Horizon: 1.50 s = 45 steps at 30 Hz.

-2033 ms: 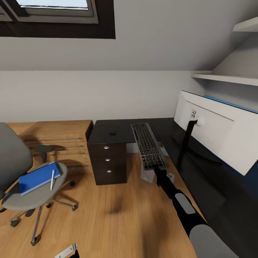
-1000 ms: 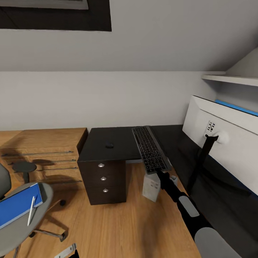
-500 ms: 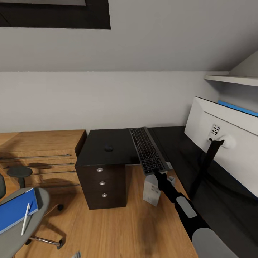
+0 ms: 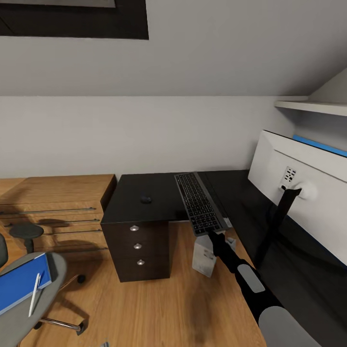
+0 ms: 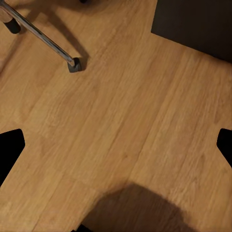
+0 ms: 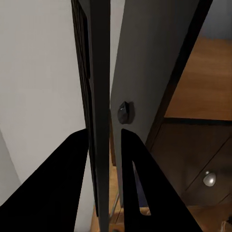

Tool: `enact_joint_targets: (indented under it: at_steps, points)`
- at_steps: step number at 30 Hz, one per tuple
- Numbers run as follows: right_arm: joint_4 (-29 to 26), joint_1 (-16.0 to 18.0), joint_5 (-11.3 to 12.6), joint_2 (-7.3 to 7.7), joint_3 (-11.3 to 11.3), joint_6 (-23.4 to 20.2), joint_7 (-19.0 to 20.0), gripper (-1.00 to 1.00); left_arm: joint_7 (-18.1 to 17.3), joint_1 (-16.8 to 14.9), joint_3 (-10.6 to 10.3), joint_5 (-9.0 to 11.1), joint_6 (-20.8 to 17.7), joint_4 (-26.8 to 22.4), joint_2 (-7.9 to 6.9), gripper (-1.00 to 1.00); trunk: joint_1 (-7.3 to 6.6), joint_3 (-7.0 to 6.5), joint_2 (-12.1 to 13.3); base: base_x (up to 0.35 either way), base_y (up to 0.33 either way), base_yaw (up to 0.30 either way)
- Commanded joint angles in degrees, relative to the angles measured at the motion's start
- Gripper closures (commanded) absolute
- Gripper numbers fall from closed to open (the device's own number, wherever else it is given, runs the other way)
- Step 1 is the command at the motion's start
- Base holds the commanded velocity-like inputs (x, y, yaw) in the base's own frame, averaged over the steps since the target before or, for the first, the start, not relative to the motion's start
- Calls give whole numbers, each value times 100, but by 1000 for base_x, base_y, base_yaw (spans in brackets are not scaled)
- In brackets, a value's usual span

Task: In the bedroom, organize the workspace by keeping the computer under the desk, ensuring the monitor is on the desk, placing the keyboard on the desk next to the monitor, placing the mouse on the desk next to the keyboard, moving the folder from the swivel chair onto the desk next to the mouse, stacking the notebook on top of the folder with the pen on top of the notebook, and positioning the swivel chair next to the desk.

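My right gripper (image 4: 210, 234) is shut on the near end of the keyboard (image 4: 197, 202), which reaches out over the black desk (image 4: 126, 205). Along the wrist, the keyboard (image 6: 99, 96) shows edge-on between the fingers (image 6: 137, 183). The small black mouse (image 4: 146, 198) lies on the desk left of it, and shows as the mouse (image 6: 124, 112) in the right wrist view. The monitor (image 4: 308, 207) stands on the desk at right, white back toward me. Below the desk stands the computer (image 4: 204, 254). The swivel chair (image 4: 14, 313) at lower left carries the blue folder (image 4: 17, 290) and white pen (image 4: 34, 295). The notebook is out of view. My left gripper (image 5: 116, 150) is open above bare floor.
A black three-drawer unit (image 4: 139, 248) stands under the desk's left end, with a light wooden drawer chest (image 4: 58, 202) against the wall beside it. White shelves (image 4: 313, 106) hang above the monitor. A chair leg and caster (image 5: 74, 65) lie near my left gripper.
The camera moved closer to the desk, so the chair slid toward the picture's left edge. My right gripper kept the keyboard; in the last half second it dipped only slightly.
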<state>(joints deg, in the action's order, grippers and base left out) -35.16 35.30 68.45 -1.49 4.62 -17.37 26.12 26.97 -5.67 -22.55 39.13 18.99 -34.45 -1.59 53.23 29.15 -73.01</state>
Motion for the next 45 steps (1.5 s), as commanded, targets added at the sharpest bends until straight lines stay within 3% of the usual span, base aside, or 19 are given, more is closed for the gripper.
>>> enact_joint_targets:
  at_steps: [1, 38, 45]
  points:
    - [1, 4, 46, -7, 30, -55, 8, 100, 36, -5, -48, 53, 34, -5, -10, -100, 0, 6, -3, 0, 0, 0]
    - [6, -22, 49, 11, 32, -82, -8, 100, 23, -5, -47, 51, 31, -13, -17, -100, 0, 6, -3, 168, 0, 0]
    - [1, -23, 64, -13, 85, -66, -445, 100, 19, -5, -43, 51, 33, -16, -20, -100, 0, 6, -3, 9, 0, 0]
